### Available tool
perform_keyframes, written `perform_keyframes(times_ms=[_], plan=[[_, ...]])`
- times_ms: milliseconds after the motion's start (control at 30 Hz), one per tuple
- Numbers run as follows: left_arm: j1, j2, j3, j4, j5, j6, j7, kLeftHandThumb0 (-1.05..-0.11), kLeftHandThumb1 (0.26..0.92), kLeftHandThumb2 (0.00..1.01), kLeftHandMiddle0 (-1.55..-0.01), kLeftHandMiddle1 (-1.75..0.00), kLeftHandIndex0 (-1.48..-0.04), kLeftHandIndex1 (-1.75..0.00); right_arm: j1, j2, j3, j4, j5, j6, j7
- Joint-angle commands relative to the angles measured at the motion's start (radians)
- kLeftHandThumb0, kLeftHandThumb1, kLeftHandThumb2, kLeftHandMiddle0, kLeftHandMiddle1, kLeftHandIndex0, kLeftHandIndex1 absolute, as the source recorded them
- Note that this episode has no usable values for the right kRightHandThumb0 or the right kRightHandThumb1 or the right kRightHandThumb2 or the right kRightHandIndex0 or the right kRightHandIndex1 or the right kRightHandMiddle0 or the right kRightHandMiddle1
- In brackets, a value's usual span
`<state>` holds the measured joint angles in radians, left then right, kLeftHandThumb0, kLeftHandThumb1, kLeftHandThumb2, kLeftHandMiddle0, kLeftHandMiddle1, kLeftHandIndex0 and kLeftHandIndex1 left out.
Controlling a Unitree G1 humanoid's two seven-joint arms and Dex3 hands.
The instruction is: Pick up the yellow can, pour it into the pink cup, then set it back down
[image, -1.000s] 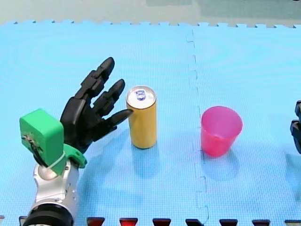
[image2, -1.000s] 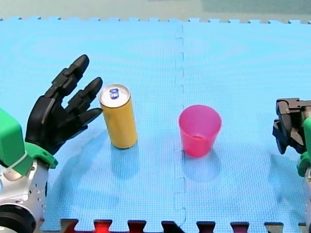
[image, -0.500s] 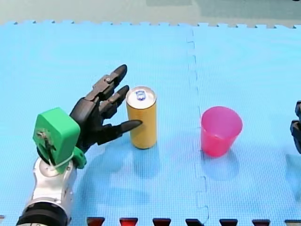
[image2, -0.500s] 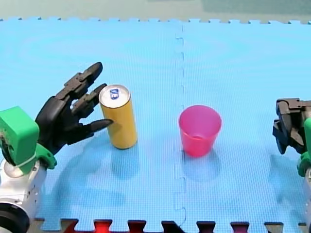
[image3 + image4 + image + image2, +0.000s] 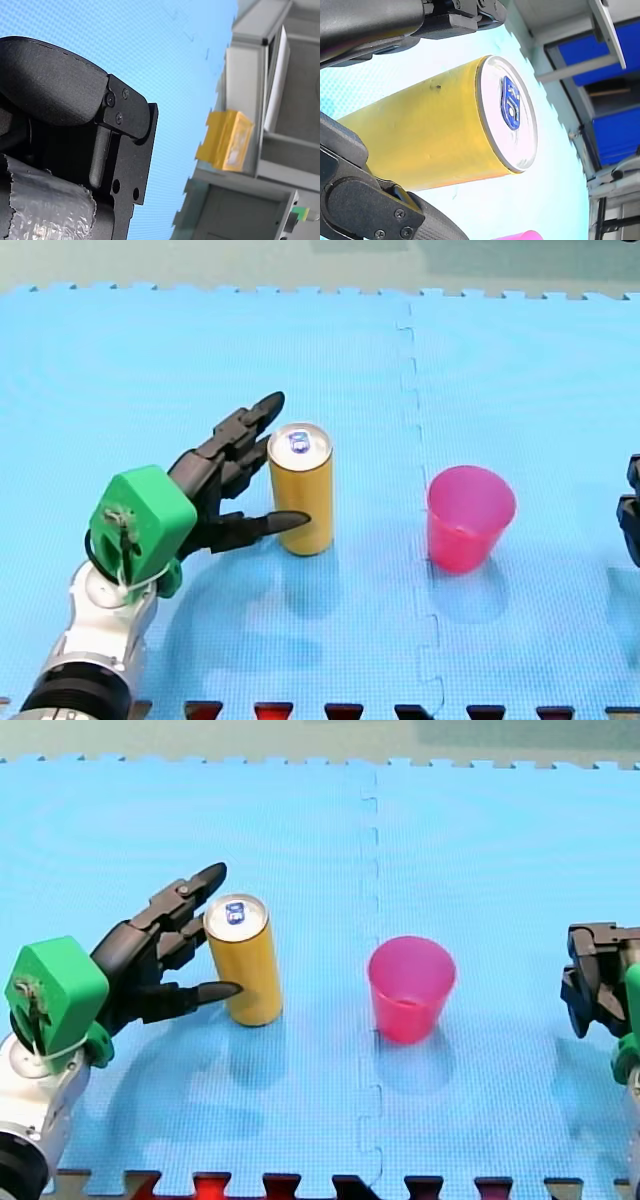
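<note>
A yellow can stands upright on the blue foam mat, silver top up. My left hand reaches in from the left and brackets it: the thumb crosses the can's lower front and the fingers lie along its far side near the top. The second wrist view shows the can between those fingers, with a strip of mat between it and one finger. The hand is open, not clamped. The pink cup stands upright to the can's right. My right hand hangs curled at the right edge, holding nothing.
A jigsaw seam runs front to back across the mat between can and cup. The mat's toothed far edge meets a grey floor. In the first wrist view a yellow box sits on a metal frame beyond the mat.
My left hand has swung right and turned on edge, going from beside the can to having fingers on both sides of it. Can, cup and right hand stay put.
</note>
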<state>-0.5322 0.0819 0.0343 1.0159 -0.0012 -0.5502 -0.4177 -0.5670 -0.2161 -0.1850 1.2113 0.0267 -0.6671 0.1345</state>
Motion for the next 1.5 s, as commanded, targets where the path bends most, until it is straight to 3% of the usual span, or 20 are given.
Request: perform_keyframes(times_ms=[0, 267, 600, 1033, 1467], plan=[[-0.003, 0.012, -0.004, -0.012, -0.006, 0.023, -0.014, -0.689, 0.658, 0.00, -0.17, 0.00, -0.12, 0.00, 0.002, -0.005, -0.001, -0.003, 0.001, -0.003, -0.001], [-0.001, 0.019, 0.001, -0.040, -0.033, 0.078, -0.051, -0.696, 0.667, 0.00, -0.18, -0.01, -0.12, 0.00, 0.002, -0.008, -0.003, -0.002, 0.003, -0.001, 0.001], [-0.015, 0.006, 0.008, -0.035, -0.067, 0.130, -0.079, -0.679, 0.666, 0.00, -0.20, -0.01, -0.14, -0.01, 0.007, -0.012, -0.003, -0.002, 0.002, -0.004, 0.000], [-0.066, -0.025, 0.009, 0.055, -0.053, 0.112, -0.041, -0.641, 0.623, 0.00, -0.29, -0.03, -0.19, -0.01, 0.022, -0.014, -0.007, -0.008, 0.006, -0.020, 0.003], [-0.087, -0.024, 0.010, 0.122, -0.041, 0.099, -0.069, -0.666, 0.626, 0.00, -0.31, -0.01, -0.21, -0.01, 0.023, -0.023, -0.016, -0.007, 0.012, -0.026, 0.017]])
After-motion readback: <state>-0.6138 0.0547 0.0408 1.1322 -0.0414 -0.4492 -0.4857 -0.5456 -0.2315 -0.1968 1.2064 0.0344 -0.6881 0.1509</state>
